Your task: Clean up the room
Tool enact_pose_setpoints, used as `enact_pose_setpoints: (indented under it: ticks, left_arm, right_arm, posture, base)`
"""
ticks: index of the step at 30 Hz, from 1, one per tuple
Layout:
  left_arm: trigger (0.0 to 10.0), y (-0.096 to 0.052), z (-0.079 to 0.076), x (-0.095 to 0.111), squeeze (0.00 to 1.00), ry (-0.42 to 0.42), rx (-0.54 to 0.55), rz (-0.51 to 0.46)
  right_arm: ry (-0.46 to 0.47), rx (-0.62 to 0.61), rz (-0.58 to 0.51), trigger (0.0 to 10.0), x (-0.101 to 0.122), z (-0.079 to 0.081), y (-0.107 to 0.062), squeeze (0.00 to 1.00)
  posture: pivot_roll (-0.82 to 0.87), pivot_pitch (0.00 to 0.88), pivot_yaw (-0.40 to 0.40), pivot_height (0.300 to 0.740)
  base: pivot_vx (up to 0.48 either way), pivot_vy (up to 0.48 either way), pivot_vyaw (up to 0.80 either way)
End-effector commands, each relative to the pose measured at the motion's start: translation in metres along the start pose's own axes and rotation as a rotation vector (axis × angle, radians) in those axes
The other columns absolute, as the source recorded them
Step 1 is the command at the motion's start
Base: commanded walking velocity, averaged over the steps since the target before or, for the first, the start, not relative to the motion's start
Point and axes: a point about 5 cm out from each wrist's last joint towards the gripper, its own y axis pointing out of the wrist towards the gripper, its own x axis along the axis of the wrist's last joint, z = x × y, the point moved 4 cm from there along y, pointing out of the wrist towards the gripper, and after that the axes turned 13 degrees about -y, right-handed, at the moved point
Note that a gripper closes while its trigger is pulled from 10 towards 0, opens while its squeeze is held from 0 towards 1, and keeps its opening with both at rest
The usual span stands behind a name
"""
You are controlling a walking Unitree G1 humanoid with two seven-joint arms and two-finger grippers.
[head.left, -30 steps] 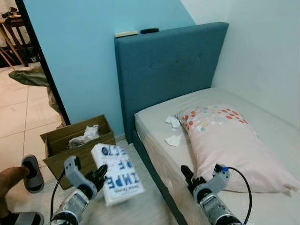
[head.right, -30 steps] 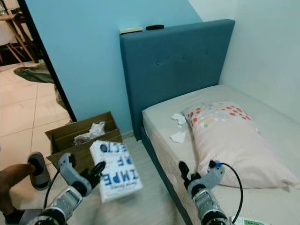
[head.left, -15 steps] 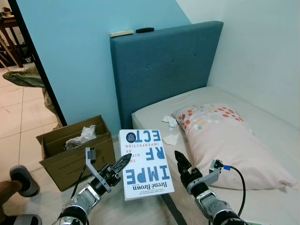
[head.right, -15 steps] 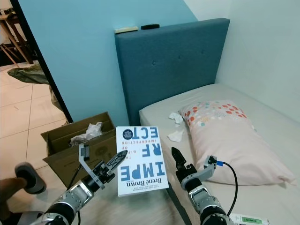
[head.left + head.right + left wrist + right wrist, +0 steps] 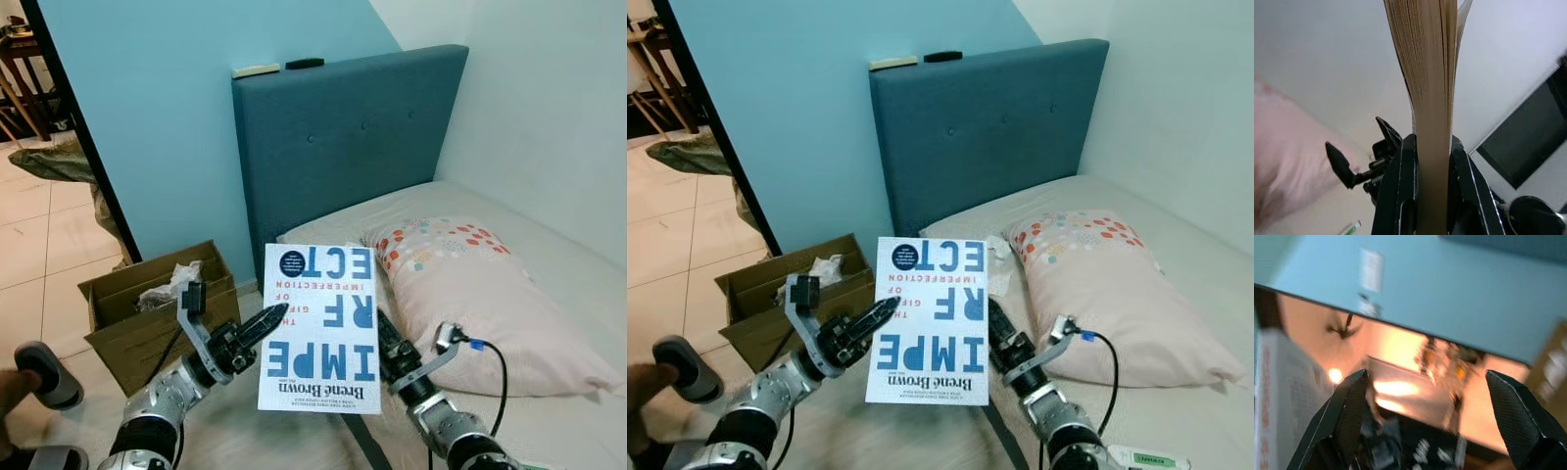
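A white book [image 5: 320,329] with large blue letters stands upright and upside down in front of me, cover facing the camera. My left gripper [image 5: 266,325] is shut on its left edge. In the left wrist view the fingers [image 5: 1403,191] clamp the book's page edge [image 5: 1426,73]. My right gripper [image 5: 385,341] is open just behind the book's right edge, not touching it as far as I can tell. In the right wrist view its fingers [image 5: 1344,416] stand wide apart, with the book [image 5: 1273,401] to one side.
An open cardboard box [image 5: 147,313] with crumpled paper sits on the floor left of the bed [image 5: 578,284]. On the bed lies a pink dotted pillow [image 5: 470,284] below the blue headboard [image 5: 343,137]. A grey slipper [image 5: 39,374] and part of a person [image 5: 6,392] are at lower left.
My left gripper has lifted the book and carried it to the right, turning it upright. The right gripper has come up close behind the book's right edge.
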Motion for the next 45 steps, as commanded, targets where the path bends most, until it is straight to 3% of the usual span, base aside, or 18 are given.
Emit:
enact_pose_setpoints:
  ticks: [1,4,5,8,11,15,18,25,31,35,38,43,45]
  left_arm:
    - [10.0,0.002,-0.009,0.007,0.0,0.027,-0.048,0.011]
    - [10.0,0.006,-0.015,0.01,0.0,0.046,-0.073,0.035]
    - [10.0,0.012,-0.021,0.014,0.0,0.079,-0.092,0.059]
    - [10.0,0.017,-0.025,0.017,0.0,0.102,-0.11,0.068]
    - [10.0,0.024,-0.033,0.017,0.0,0.121,-0.145,0.1]
    - [10.0,0.026,-0.036,0.016,0.0,0.125,-0.15,0.111]
    - [10.0,0.026,-0.037,0.015,0.0,0.119,-0.142,0.114]
    - [10.0,0.025,-0.039,0.017,0.0,0.124,-0.135,0.11]
    - [10.0,0.017,-0.035,0.041,0.0,0.173,-0.066,0.004]
    - [10.0,0.011,-0.03,0.051,0.0,0.185,-0.026,-0.059]
    - [10.0,0.009,-0.032,0.06,0.0,0.186,-0.023,-0.113]
    - [10.0,0.013,-0.035,0.057,0.0,0.186,-0.042,-0.094]
    - [10.0,0.018,-0.037,0.052,0.0,0.176,-0.069,-0.07]
  right_arm:
    - [-0.005,0.049,-0.041,10.0,0.011,0.006,0.005,0.0]
    - [-0.027,0.109,-0.049,10.0,0.018,0.014,0.011,0.0]
    - [-0.047,0.187,-0.076,10.0,0.03,0.025,0.02,0.0]
    - [-0.065,0.255,-0.08,10.0,0.037,0.036,0.028,0.0]
    - [-0.102,0.389,-0.002,10.0,0.028,0.056,0.038,0.0]
    - [-0.145,0.454,0.057,10.0,0.019,0.065,0.041,0.0]
    - [-0.185,0.57,0.105,10.0,0.01,0.083,0.041,0.0]
    - [-0.186,0.607,0.054,10.0,0.02,0.089,0.033,0.0]
    - [-0.19,0.515,-0.078,10.0,0.043,0.08,0.026,0.0]
    - [-0.2,0.499,-0.107,10.0,0.049,0.079,0.025,0.0]
    - [-0.206,0.541,-0.069,10.0,0.043,0.087,0.029,0.0]
    - [-0.214,0.567,0.004,10.0,0.029,0.094,0.033,0.0]
    - [-0.233,0.558,0.094,10.0,0.01,0.094,0.038,0.0]
  posture:
    - [-0.04,0.0,0.0,0.74]
    - [-0.04,0.0,0.004,0.74]
    - [-0.04,0.0,0.005,0.74]
    - [-0.04,0.0,0.007,0.74]
    - [-0.04,0.0,0.01,0.74]
    - [-0.04,0.0,0.013,0.74]
    - [-0.03,0.0,0.016,0.74]
    - [-0.03,0.0,0.024,0.74]
    - [-0.04,0.0,0.035,0.74]
    - [-0.04,0.0,0.037,0.74]
    - [-0.04,0.0,0.037,0.74]
    - [-0.04,0.0,0.035,0.74]
    - [-0.04,0.0,0.034,0.74]
  base:
    - [0.0,0.0,0.0]
    - [0.0,0.0,0.0]
    - [0.0,0.0,0.0]
    - [0.0,0.0,0.0]
    - [0.0,0.0,0.0]
    - [0.0,0.0,0.0]
    - [0.0,0.0,0.0]
    - [0.0,0.0,0.0]
    - [0.0,0.0,0.0]
    - [0.0,0.0,0.0]
    - [0.0,0.0,0.0]
    - [0.0,0.0,0.0]
    - [0.0,0.0,0.0]
